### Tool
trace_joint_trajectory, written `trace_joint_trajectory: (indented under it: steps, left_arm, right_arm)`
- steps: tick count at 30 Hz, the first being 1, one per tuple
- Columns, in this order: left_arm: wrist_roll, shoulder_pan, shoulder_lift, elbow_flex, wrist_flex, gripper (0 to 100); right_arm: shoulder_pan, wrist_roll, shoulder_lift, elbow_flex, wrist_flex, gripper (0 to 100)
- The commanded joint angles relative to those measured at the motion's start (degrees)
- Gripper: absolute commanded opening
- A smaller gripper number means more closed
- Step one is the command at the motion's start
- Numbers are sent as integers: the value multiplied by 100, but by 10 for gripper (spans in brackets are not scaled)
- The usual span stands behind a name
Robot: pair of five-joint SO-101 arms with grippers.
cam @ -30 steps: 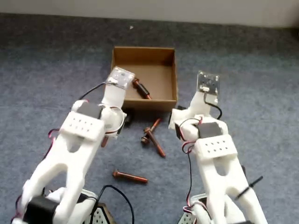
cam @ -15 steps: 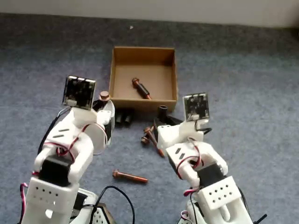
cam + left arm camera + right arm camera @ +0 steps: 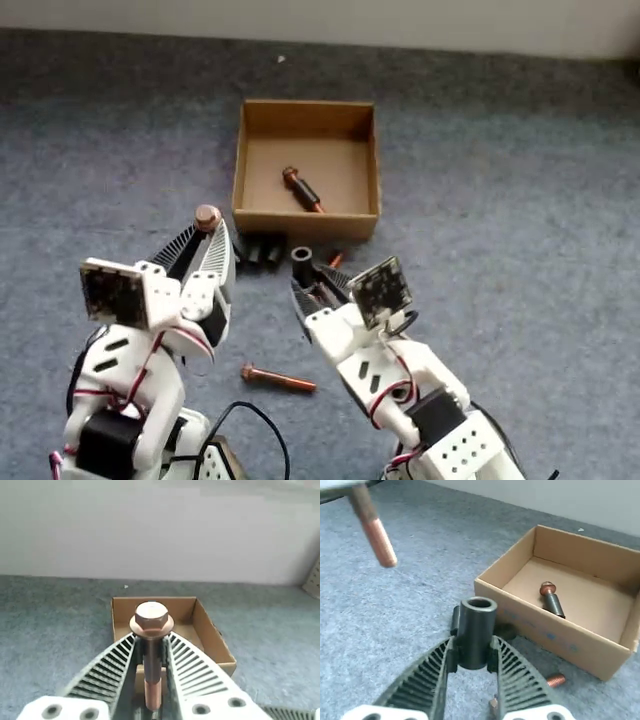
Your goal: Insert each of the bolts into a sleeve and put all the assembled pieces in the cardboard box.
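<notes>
Left gripper [image 3: 207,235] pinches a bolt [image 3: 207,216] by the shank. The bolt is upright, with its flanged hex head up and clear of the fingertips. In the high view it sits at 8 o'clock from the box [image 3: 305,222], near the front corner. The left wrist view shows the shank [image 3: 151,670] between ribbed fingers [image 3: 110,662], with the box [image 3: 212,640] beyond.

Right gripper [image 3: 312,282] pinches a black sleeve [image 3: 302,259], upright with the open bore up. In the high view it sits at 6 o'clock from the box, near the front wall. In the right wrist view the sleeve [image 3: 476,630] is clamped low between both fingers. The left arm's bolt tip [image 3: 375,527] hangs apart from it, not in the bore.

In the high view the held sleeve lies at 4 o'clock from the held bolt.

In the box is one assembled piece [image 3: 303,190], a bolt through a sleeve. It lies diagonally on the box bottom with its head toward 10 o'clock.

On the grey carpeted surface [image 3: 520,250]:
- Spare sleeves [image 3: 260,252], apparently two, lie just beside the front wall, between the grippers.
- A loose bolt [image 3: 278,378] lies flat at 6 o'clock, well apart from the box, between the arms.
- Another bolt end [image 3: 335,260] shows by the front wall, partly hidden behind the right gripper.
</notes>
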Motion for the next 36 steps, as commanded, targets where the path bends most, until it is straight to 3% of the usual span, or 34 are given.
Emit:
trace_joint_trajectory:
  steps: [1, 8, 13, 27, 33, 36]
  left_arm:
    - [62, -48, -321, -48, -176, 5]
    - [62, -13, -277, -233, -158, 5]
    - [53, 453, -277, -259, -149, 5]
    - [35, 637, -268, -1095, -149, 5]
    - [26, 1385, -233, -1068, 18, 40]
    - [18, 1429, -224, -927, 18, 42]
  right_arm:
    - [-295, 334, -338, 268, -576, 5]
    - [-602, 747, -901, 910, -1095, 5]
    - [-813, 1064, -1226, 1297, -1244, 5]
    - [-831, 1081, -1226, 1314, -1033, 5]
    - [-840, 1081, -1244, 1314, -1033, 5]
    - [-840, 1081, -1279, 1314, -1033, 5]
